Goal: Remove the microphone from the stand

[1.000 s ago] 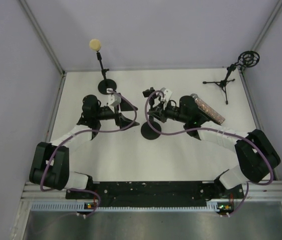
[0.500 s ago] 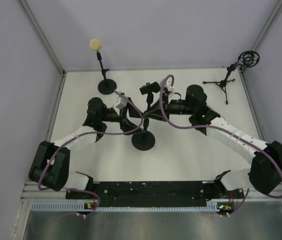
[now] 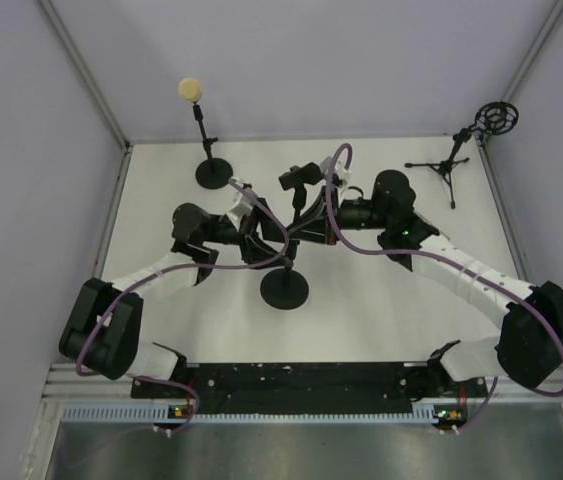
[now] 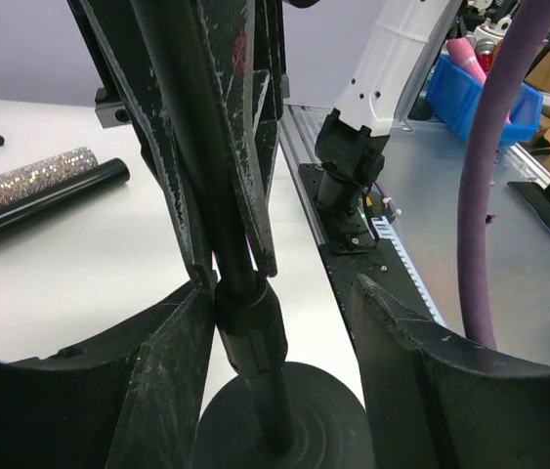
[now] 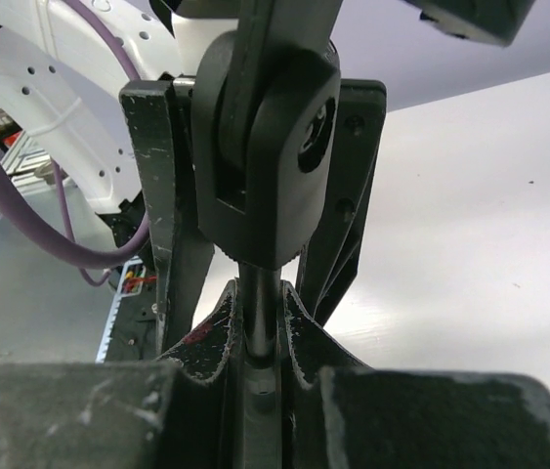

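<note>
The left gripper [image 3: 261,240] is closing around and the right gripper [image 5: 260,337] squeezes the thin black metal stand pole [image 4: 218,254]; the sparkly silver microphone [image 4: 30,191] lies on the white table [image 4: 89,264].

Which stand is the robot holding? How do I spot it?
On the white table, look in the middle, between the two arms. The stand there has a round black base, and the left gripper is closing around its pole while the right gripper clamps it. The far-left stand carries a yellow ball; the far-right stand has tripod legs.
</note>
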Controlling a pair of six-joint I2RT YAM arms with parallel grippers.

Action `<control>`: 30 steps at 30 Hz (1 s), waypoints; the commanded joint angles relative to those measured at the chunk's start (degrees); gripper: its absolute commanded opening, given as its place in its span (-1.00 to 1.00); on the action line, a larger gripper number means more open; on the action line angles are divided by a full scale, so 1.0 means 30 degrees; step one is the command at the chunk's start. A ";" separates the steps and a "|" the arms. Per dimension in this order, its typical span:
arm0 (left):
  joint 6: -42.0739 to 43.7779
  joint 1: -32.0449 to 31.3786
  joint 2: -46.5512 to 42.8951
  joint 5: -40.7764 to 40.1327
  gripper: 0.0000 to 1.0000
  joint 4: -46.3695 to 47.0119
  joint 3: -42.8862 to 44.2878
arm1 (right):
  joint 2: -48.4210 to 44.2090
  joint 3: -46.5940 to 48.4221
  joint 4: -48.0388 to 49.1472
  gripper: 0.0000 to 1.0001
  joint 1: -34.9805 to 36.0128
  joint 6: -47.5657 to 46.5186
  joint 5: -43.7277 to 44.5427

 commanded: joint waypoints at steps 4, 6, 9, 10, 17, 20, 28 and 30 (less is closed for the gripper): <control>0.1494 -0.0228 -0.0432 0.0587 -0.01 -0.2045 0.0550 | -0.0886 0.0073 0.2261 -1.00 -0.0118 0.0220 -0.0188; 0.1493 -0.0228 -0.0374 0.0558 -0.28 -0.2279 0.0697 | -0.0886 0.0015 0.2203 -1.00 -0.0118 0.0103 -0.0130; 0.1580 -0.0257 -0.0345 0.0062 -0.75 -0.2338 0.0726 | -0.0915 0.0044 0.1736 -1.00 -0.0118 -0.0190 0.0949; 0.1784 -0.0257 -0.0345 -0.0347 -0.88 -0.2454 0.0726 | -0.0944 0.0131 0.1299 -1.00 -0.0118 -0.0394 0.1796; 0.7842 -0.0257 -0.0930 -0.6083 -1.00 -1.1438 0.2395 | -0.0945 0.0748 -0.1399 -1.00 -0.0118 -0.1801 1.0028; 0.8932 -0.0345 -0.1135 -0.9101 -1.00 -1.3321 0.2659 | -0.1003 0.0806 -0.1722 -1.00 -0.0089 -0.1744 1.2168; 0.9550 -0.1018 -0.1312 -1.0550 -0.67 -1.3706 0.2543 | -0.0945 0.0776 -0.1987 -1.00 -0.0089 -0.1714 1.4461; 0.9199 -0.0990 -0.1253 -0.9701 -0.31 -1.3269 0.2484 | -0.1002 0.0806 -0.1987 -1.00 -0.0089 -0.1859 1.3879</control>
